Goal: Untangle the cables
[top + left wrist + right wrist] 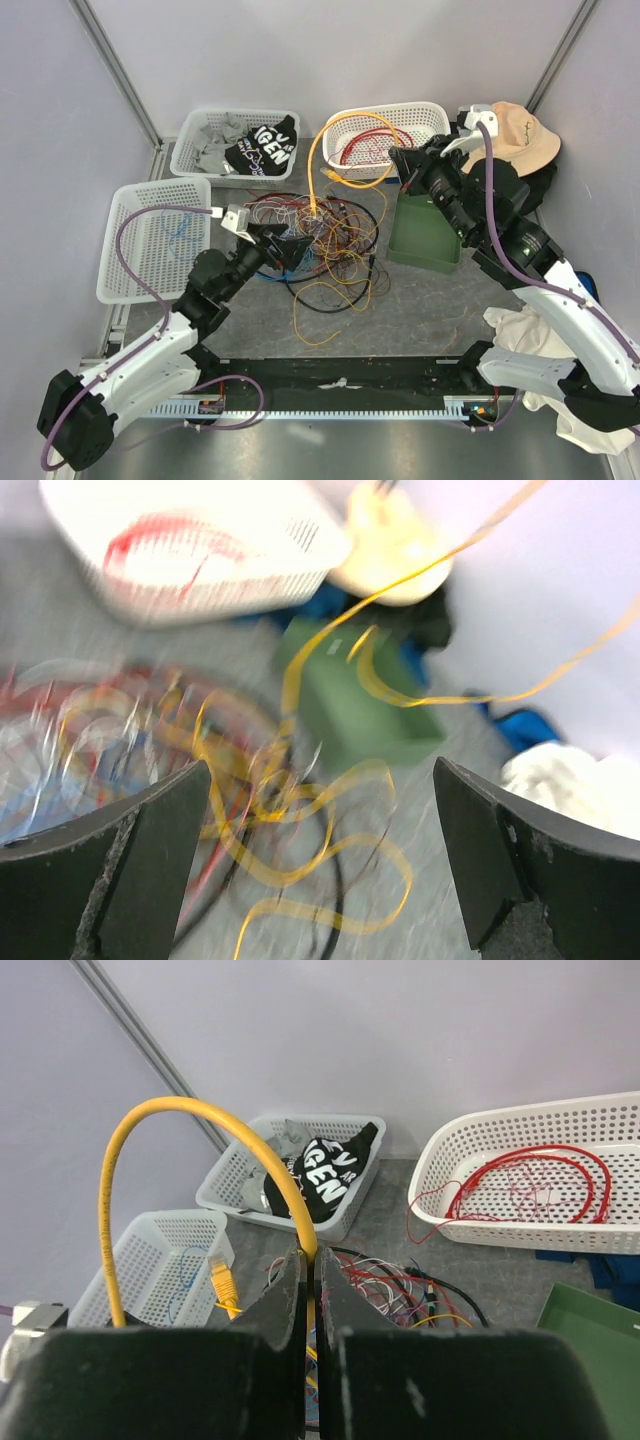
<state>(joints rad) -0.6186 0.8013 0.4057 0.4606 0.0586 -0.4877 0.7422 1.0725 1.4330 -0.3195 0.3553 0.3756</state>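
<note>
My right claw (308,1265) was shut on a thick yellow cable (160,1110), pinched between both fingers. From that grip the cable rose in a high arch and came down to my left. It ended in a yellow plug (222,1282) that hung just above the heap (320,240) of thin black, red, orange and white wires in the middle of the tabletop (430,310). So the cable's length ran right to left, from claw to heap. I could not tell whether the plug end was free of the tangle. A white basket (432,110) holding a red coil (540,1170) sat at the far side, close to my right claw. My left claw (320,770) was wide open and held nothing. It hung well above the table at the heap's left edge with orange loops (300,870) lying ahead of it, and its view was blurred. I judged it the nearer claw for pinning the heap while the right drew the yellow cable clear.
</note>
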